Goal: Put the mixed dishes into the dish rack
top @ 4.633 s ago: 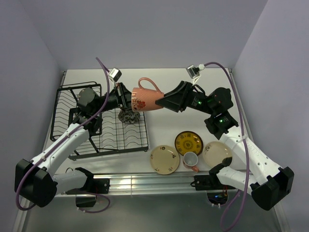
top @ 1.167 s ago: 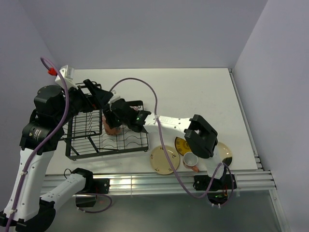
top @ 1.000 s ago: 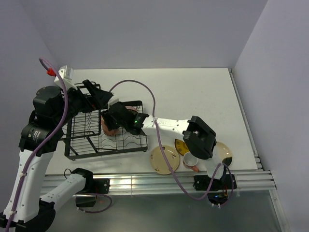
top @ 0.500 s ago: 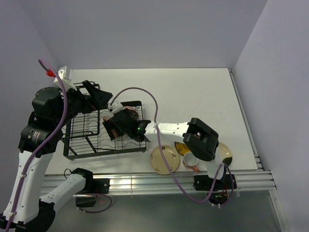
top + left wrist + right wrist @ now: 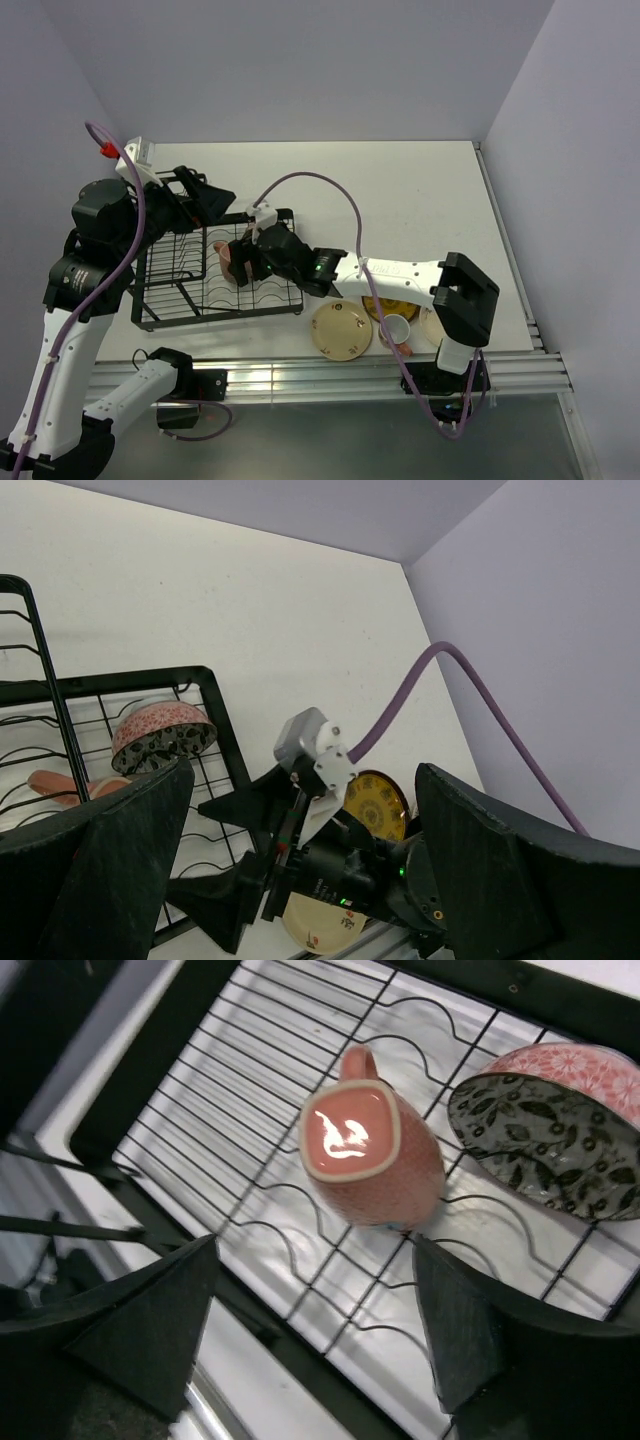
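The black wire dish rack stands at the left. Inside it a pinkish-orange mug rests upside down on the wires, with the small dark patterned bowl tilted beside it. My right gripper is open, its fingertips short of the mug and not touching it. My left gripper hangs open and empty above the rack's far edge. Right of the rack a cream plate, the mustard-yellow plate and a second mug lie on the table. Another cream plate is mostly hidden by the right arm.
The right arm stretches low across the table from the right, over the loose dishes, its purple cable arching above. The rack's raised cage end sits under the left arm. Pale purple-grey walls close the table at back and right.
The right gripper has opened and let go of the mug, which now stands in the rack. It has drawn back slightly and its elbow has swung right. The left arm has moved aside and its gripper has opened.
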